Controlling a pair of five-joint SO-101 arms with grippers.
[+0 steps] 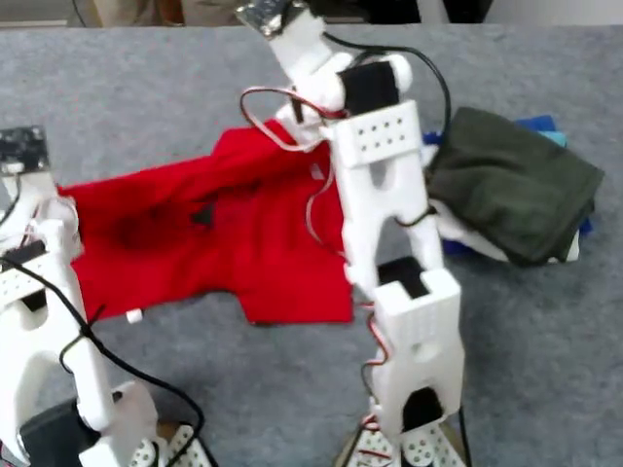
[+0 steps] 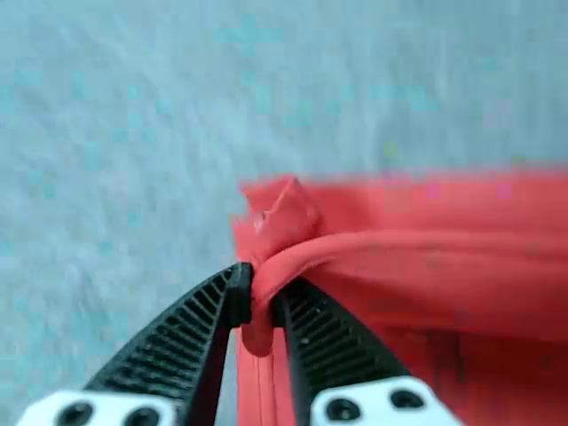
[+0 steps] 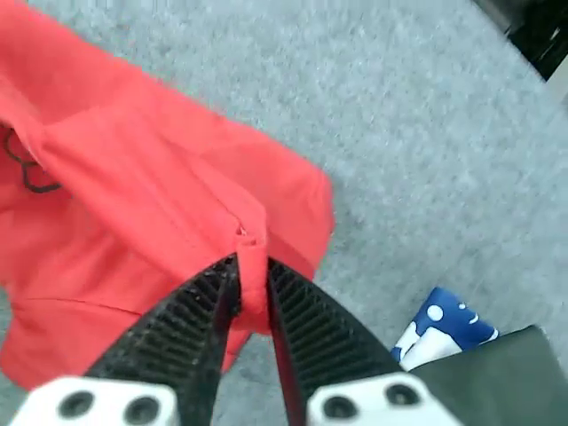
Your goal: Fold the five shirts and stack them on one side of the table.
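Red shirt (image 1: pixel 224 243) is mid-fold on the grey table (image 1: pixel 117 88), pinched at both ends. The left gripper (image 2: pixel 262 297) clamps a bunched edge and the right gripper (image 3: pixel 251 266) a ridge of cloth. Near the right gripper sits a pile of folded shirts (image 1: pixel 511 185), dark green on top. Probably only this shirt remains.

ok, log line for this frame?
left gripper: shut on red fabric shirt edge | right gripper: shut on same shirt | shirt: partly spread on grey table | dark green folded shirt: atop pile beside it
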